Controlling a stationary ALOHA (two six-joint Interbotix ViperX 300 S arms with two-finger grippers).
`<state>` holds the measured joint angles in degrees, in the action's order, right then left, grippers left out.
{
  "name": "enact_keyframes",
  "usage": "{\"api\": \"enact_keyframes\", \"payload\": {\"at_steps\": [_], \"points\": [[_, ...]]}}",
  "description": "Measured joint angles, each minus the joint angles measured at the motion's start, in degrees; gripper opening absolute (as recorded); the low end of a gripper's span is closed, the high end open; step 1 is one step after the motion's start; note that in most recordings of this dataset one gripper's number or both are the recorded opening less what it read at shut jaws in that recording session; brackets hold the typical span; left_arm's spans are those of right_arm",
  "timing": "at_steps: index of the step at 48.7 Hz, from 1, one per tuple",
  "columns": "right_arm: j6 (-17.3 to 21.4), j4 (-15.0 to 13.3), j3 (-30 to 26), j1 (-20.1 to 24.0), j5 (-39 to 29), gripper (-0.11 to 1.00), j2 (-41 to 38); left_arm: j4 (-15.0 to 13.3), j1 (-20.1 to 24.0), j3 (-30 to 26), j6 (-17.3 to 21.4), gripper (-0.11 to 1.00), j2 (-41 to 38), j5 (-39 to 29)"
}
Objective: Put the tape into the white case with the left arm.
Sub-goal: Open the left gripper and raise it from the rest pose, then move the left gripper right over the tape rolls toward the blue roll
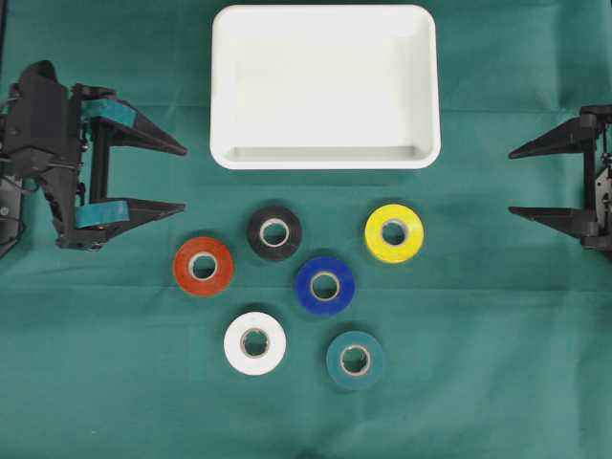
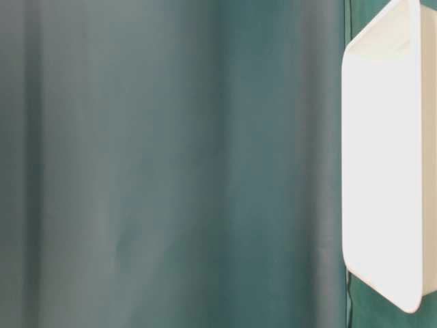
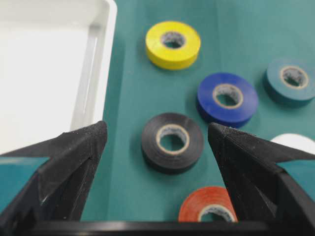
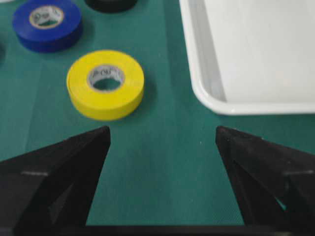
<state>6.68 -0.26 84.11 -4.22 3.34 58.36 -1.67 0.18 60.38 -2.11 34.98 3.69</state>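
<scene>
On green surface (image 1: 115, 382): six tapes loose, near side of empty case (image 1: 325, 158) | black tape (image 1: 274, 232) just right of left tool (image 1: 184, 178), gaping, empty | right tool (image 1: 511, 182) gaping, empty

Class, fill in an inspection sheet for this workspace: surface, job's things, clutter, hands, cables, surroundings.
Surface: green cloth, flat.
Job's things: white case holds nothing; six tape rolls lie flat in front of it: black roll, yellow roll, orange-red roll, blue roll, white roll, teal roll.
Clutter: nothing seen.
Hands: left hand open, holding nothing, apart from the rolls; right hand open, holding nothing.
Cables: thin wires beside the left hand's body.
Surroundings: nothing seen beyond the cloth.
</scene>
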Motion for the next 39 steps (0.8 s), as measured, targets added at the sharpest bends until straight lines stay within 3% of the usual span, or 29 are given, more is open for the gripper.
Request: {"api": "enact_keyframes", "payload": {"at_steps": [8, 39], "points": [[0.09, -1.67, 1.32, -0.09, -0.09, 0.62, 0.00, 0.00, 0.09, -1.58, 0.00, 0.99, -2.29, -3.08], [0.09, -2.20, 2.55, 0.00, 1.14, 0.62, 0.18, 0.00, 0.18, -3.43, 0.00, 0.99, -6.15, -5.10]]}}
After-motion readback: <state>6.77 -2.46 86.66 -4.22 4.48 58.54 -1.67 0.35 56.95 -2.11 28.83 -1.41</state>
